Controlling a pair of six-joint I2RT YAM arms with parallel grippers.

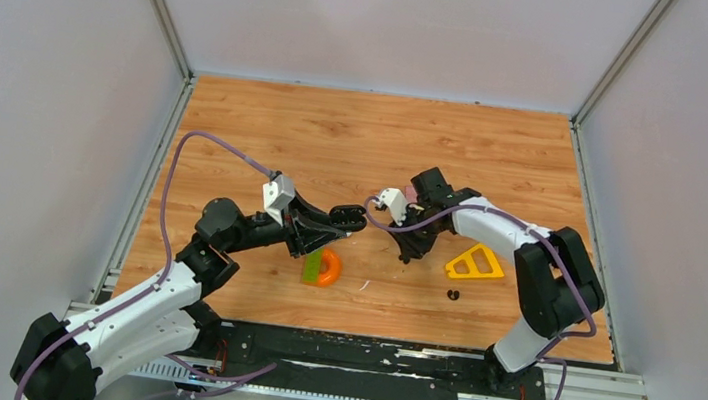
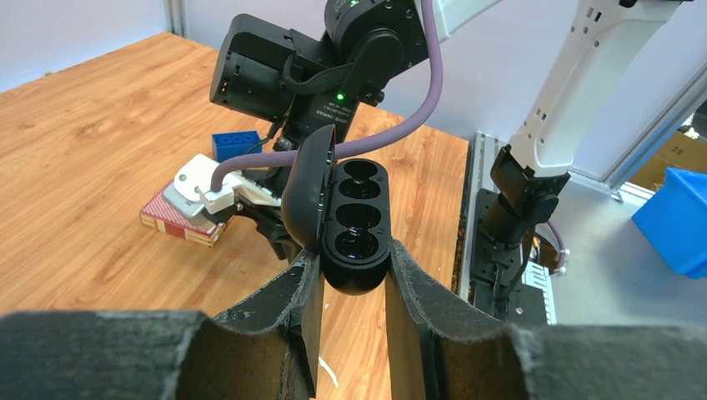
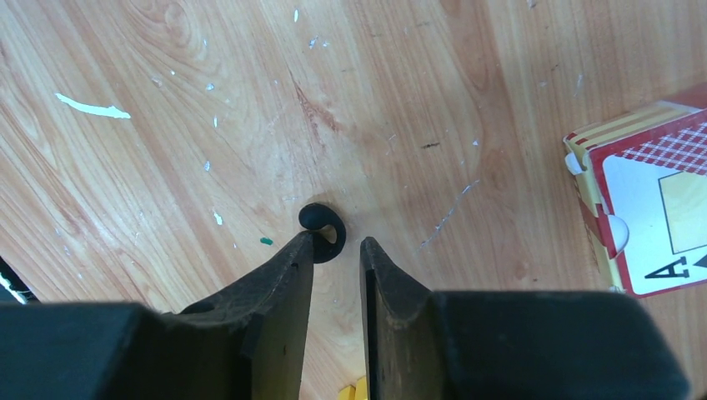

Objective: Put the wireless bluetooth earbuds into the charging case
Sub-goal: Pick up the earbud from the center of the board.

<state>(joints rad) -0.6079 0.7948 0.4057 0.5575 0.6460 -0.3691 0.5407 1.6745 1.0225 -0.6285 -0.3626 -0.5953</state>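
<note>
My left gripper (image 2: 354,254) is shut on a black charging case (image 2: 357,225) and holds it above the table. The case lid (image 2: 307,196) is swung open to the left, and the round wells I can see look empty. In the top view the case (image 1: 356,217) hangs left of the right arm's wrist. My right gripper (image 3: 338,242) points down at the wood, its jaws a small gap apart with nothing between them. A black knobby earbud (image 3: 317,217) lies on the table touching the tip of the left finger. Another black earbud (image 1: 453,294) lies nearer the front edge.
A red and white playing-card box (image 3: 659,208) lies right of my right gripper, with two small white rounded bits at its edge. A yellow triangle (image 1: 474,263), an orange ring with a green piece (image 1: 322,267), a blue brick (image 2: 238,146) and a thin white sliver (image 3: 92,107) are also on the table.
</note>
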